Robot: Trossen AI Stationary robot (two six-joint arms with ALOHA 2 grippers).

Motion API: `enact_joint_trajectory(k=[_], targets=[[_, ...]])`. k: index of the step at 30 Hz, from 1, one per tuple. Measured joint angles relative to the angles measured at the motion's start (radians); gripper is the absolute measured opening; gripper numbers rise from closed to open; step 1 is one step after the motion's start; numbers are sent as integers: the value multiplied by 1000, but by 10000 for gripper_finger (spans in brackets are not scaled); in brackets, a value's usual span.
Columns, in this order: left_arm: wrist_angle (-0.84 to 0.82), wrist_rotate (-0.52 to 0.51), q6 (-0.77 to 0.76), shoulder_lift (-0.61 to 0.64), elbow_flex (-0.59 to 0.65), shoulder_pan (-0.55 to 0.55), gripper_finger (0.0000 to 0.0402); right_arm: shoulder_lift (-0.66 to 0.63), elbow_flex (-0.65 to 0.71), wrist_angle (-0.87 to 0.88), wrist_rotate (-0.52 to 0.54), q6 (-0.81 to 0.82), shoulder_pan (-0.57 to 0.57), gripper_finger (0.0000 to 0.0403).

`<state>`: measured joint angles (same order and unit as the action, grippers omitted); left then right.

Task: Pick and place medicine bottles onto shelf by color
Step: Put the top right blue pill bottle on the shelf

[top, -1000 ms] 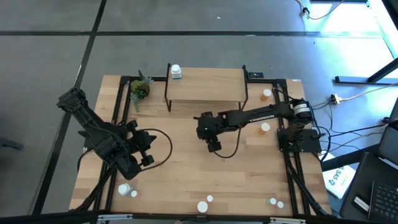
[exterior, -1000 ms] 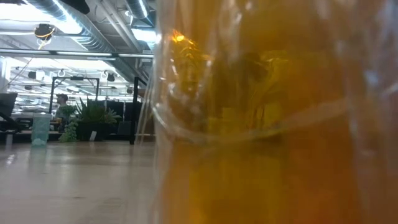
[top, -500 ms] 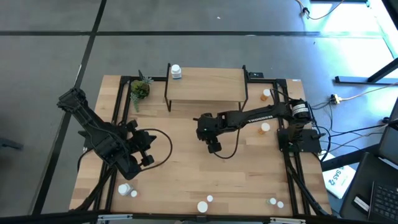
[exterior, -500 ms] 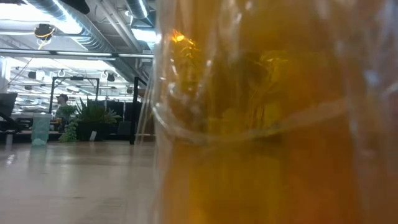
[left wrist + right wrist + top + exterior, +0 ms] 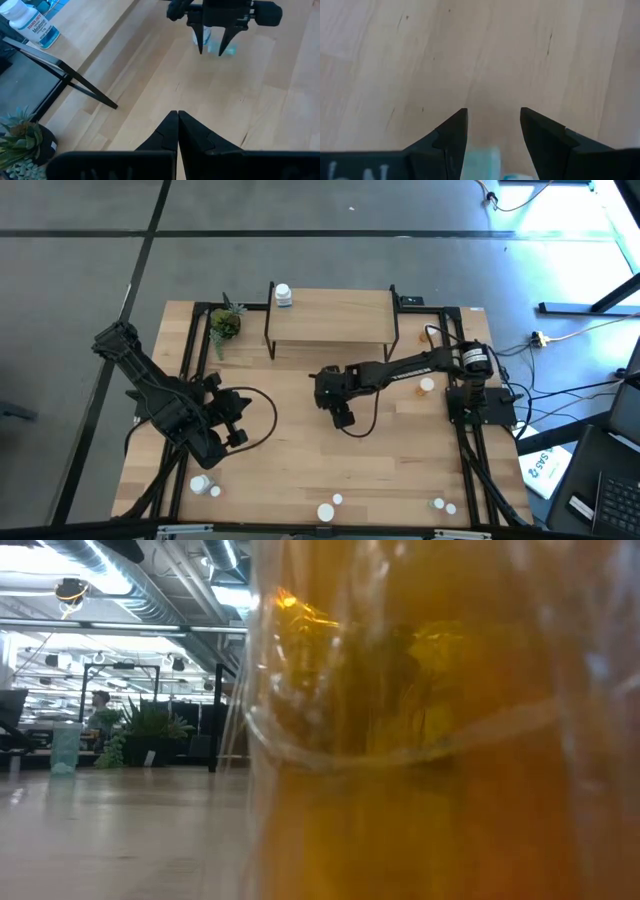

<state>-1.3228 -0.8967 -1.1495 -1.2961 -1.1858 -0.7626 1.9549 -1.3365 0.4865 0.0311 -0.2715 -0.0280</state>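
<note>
Near the front edge of the desk, several white-capped bottles are scattered. The left end effector is parked at the left, fingers pressed together and empty. At mid-desk, the right end effector is held partly open near a pale green bottle. Beyond, one bottle is stood on the shelf.

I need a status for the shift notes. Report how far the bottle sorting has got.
Done: one white bottle stands on the shelf. In hand: the right gripper, over the table's middle, is partly open near a pale green bottle. Left: loose bottles along the near edge and right side. The left gripper waits shut.
</note>
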Motion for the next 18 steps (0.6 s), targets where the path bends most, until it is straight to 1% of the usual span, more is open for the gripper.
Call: enact_joint_trajectory(k=[6, 9, 13, 16, 18], targets=[[0, 0, 0, 0, 0, 0, 4, 0, 0, 8, 1, -2, 1, 185], [0, 0, -2, 0, 0, 0, 4, 0, -4, 40, 1, 20, 1, 185], [0, 0, -19, 0, 0, 0, 4, -1, -62, 177, 1, 170, -4, 185], [0, 0, -19, 0, 0, 0, 4, -1, -115, 315, -21, 246, -10, 185], [0, -3, -20, 0, 0, 0, 4, -2, -150, 364, -42, 280, -22, 185]])
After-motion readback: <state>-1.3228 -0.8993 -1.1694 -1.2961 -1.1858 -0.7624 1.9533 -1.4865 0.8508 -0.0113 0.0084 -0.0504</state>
